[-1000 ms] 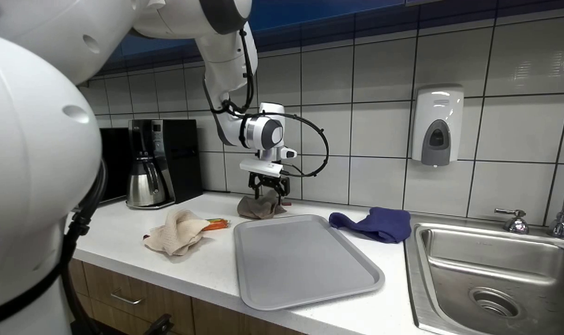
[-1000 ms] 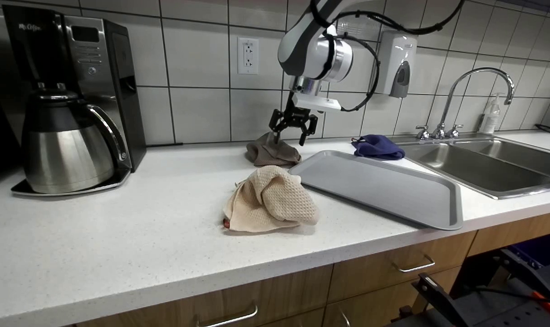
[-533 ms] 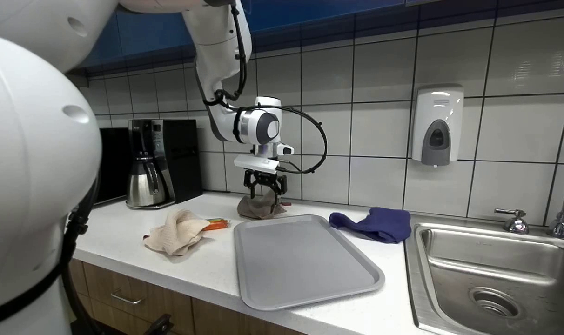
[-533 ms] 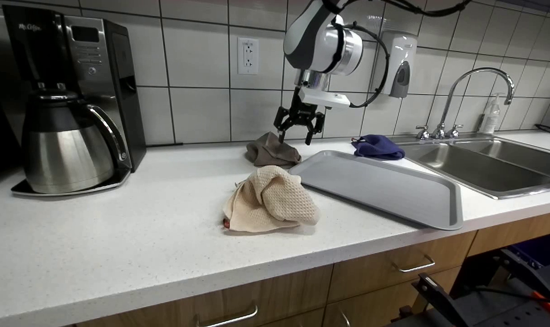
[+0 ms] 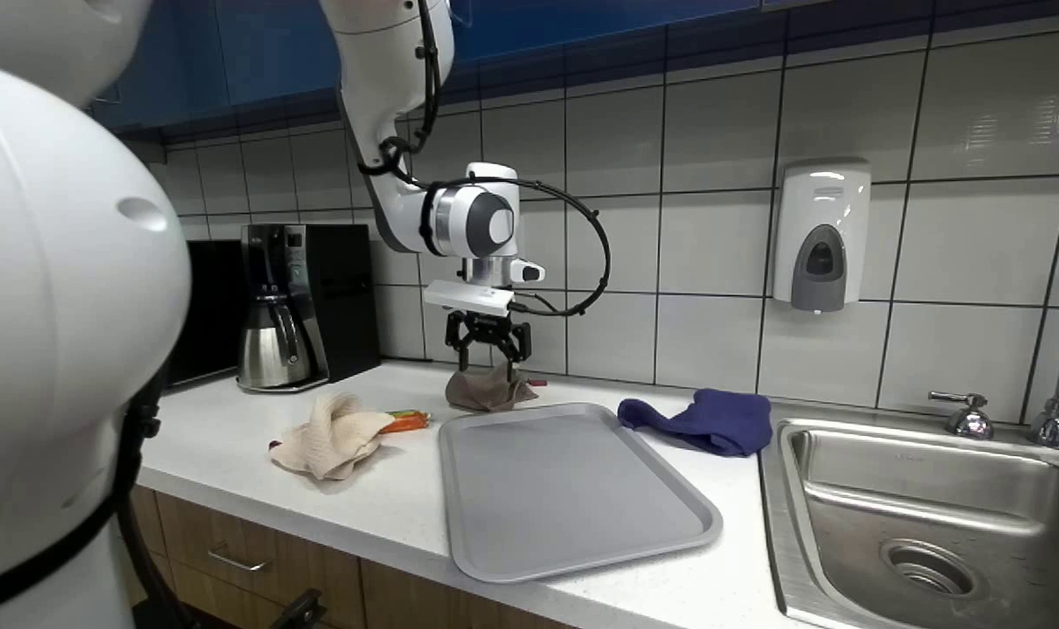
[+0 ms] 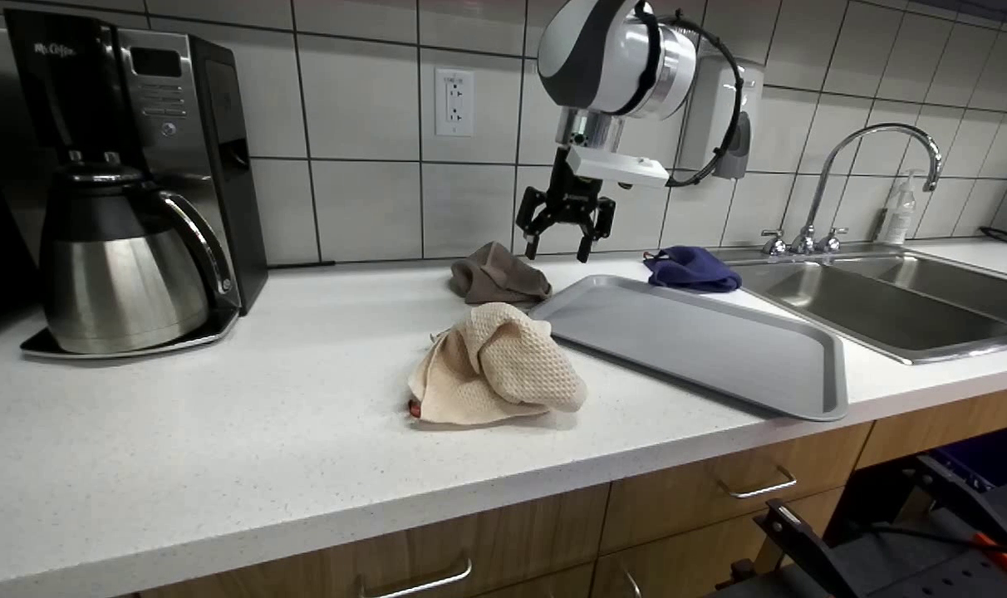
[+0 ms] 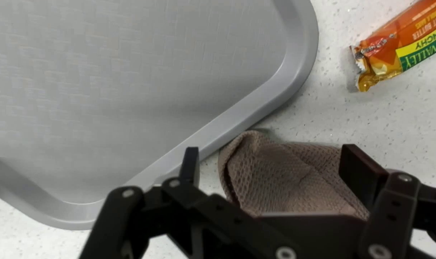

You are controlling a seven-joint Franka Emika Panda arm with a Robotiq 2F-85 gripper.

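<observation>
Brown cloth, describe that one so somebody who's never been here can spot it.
On the white counter, find the large gray tray. Just beyond the tray's end nearest the tiled wall lies the brown cloth, a crumpled heap below the open jaws. Its dull gray-brown color sets it apart from the beige cloth and the blue cloth.

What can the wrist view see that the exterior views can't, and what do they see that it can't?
Only the wrist view shows words you can read, like CRUNCHY, on the orange wrapper.

Only the exterior views show the coffee maker, the beige cloth, the blue cloth and the sink.

All of them show the gray tray, the brown cloth and the gripper, open and holding nothing.
</observation>
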